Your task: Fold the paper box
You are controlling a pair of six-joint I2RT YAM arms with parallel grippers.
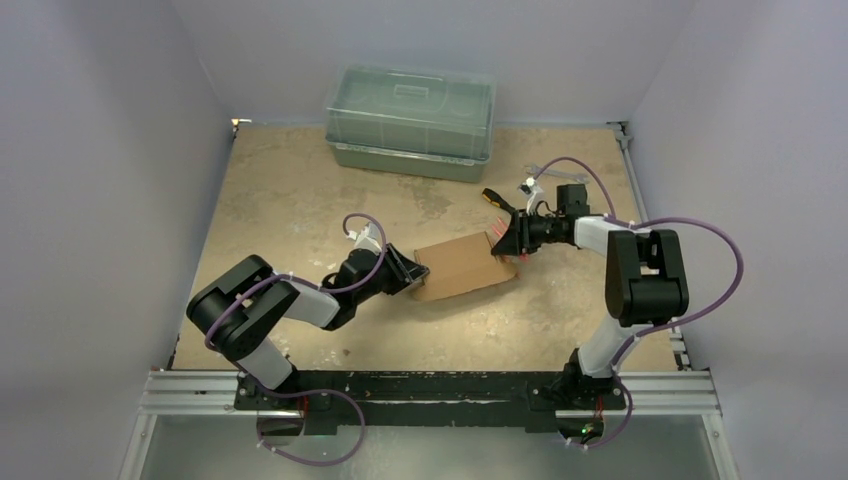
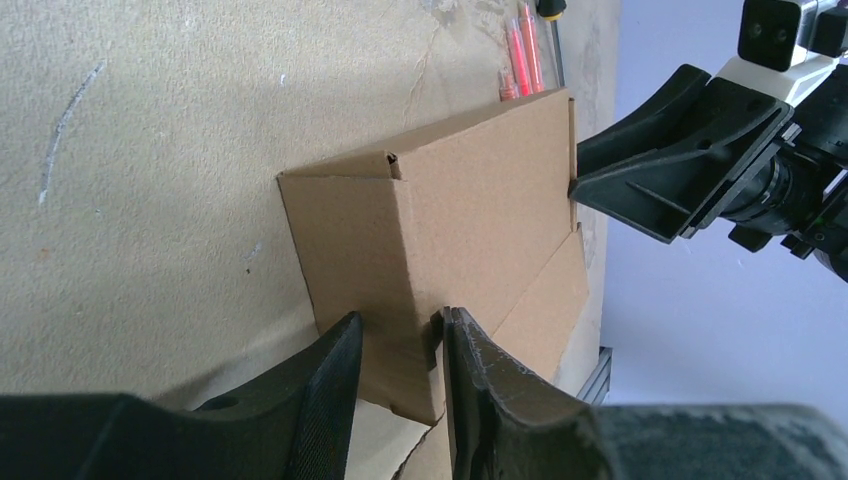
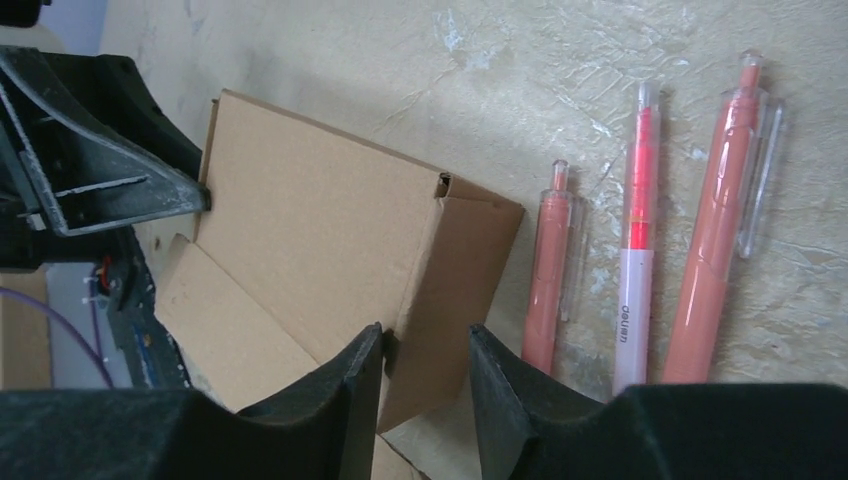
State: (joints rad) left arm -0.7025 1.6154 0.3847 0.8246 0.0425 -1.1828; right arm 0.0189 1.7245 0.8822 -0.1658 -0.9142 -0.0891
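Note:
The brown paper box (image 1: 465, 265) lies mid-table as a low, partly formed carton with a loose flap along its near side. My left gripper (image 1: 415, 272) is at its left end and my right gripper (image 1: 505, 240) is at its right end. In the left wrist view the left gripper (image 2: 398, 345) is open and straddles an end wall of the box (image 2: 450, 220), with the right finger against the cardboard edge. In the right wrist view the right gripper (image 3: 425, 345) is open and straddles the other end wall of the box (image 3: 320, 230), with the left finger touching it.
Three orange-pink pens (image 3: 638, 230) lie on the table right beside the box's right end, under my right gripper. A yellow-and-black-handled screwdriver (image 1: 495, 200) lies just behind them. A large green-grey lidded plastic container (image 1: 412, 120) stands at the back.

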